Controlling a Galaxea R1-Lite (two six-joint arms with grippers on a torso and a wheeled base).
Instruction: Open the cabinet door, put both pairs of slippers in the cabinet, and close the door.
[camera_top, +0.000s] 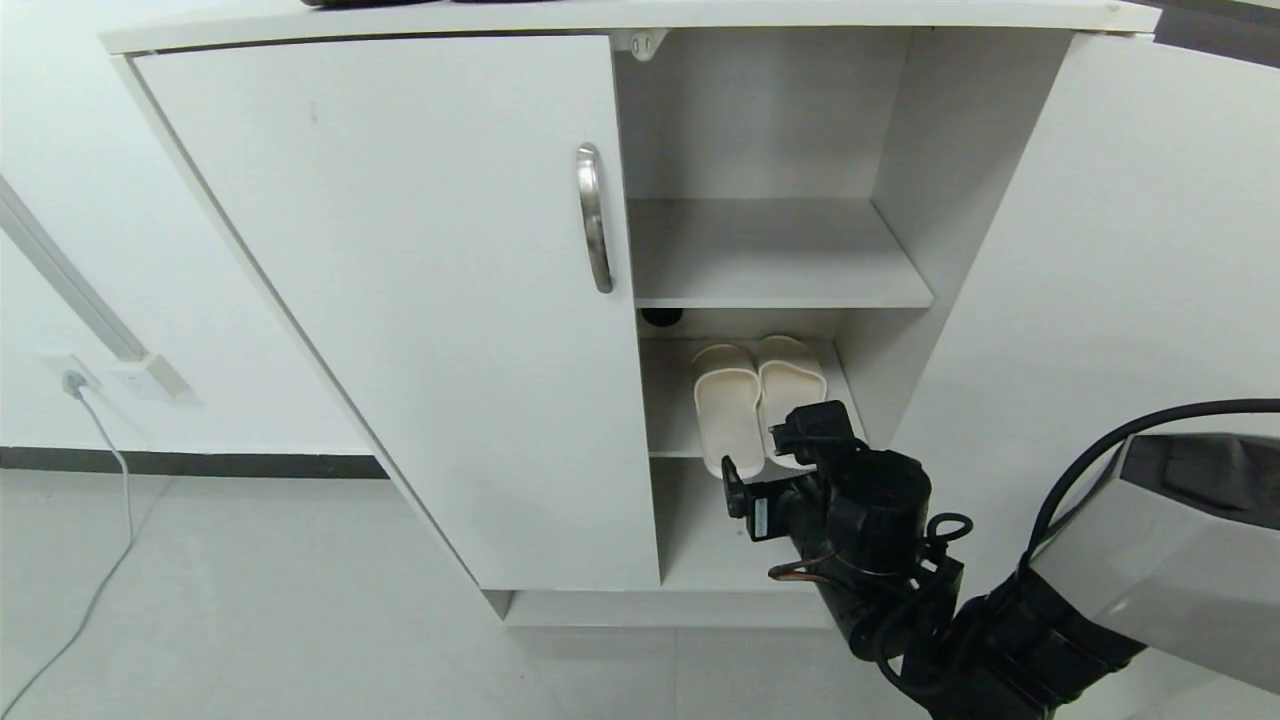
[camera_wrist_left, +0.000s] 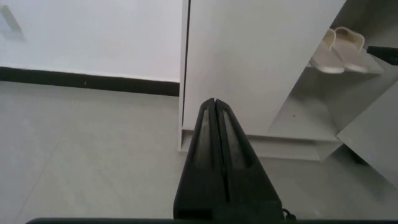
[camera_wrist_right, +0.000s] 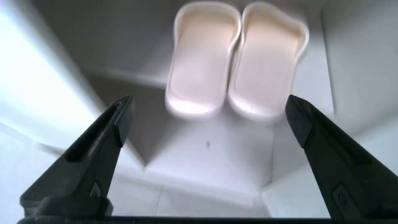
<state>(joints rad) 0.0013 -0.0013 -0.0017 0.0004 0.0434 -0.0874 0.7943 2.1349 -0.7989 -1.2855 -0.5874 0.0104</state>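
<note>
Right gripper (camera_wrist_right: 209, 109) fingers apart before slippers (camera_wrist_right: 236, 59) — ends overhang edge of shelf (camera_top: 665, 405); left gripper (camera_wrist_left: 215, 109) fingers together.

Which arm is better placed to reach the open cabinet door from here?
Right, probably. The right gripper hangs open just before the slippers, next to the open door; the left gripper is shut, off toward the closed door.

a cabinet door (camera_top: 380, 300) of smooth, matt white laminate carries a brushed metal handle (camera_top: 593, 215); the cream slippers (camera_top: 758, 395) look like soft, matt moulded foam with finely textured insoles. the right gripper (camera_wrist_right: 209, 111) is matt black plastic, the floor tiles (camera_top: 250, 600) faintly glossy.
</note>
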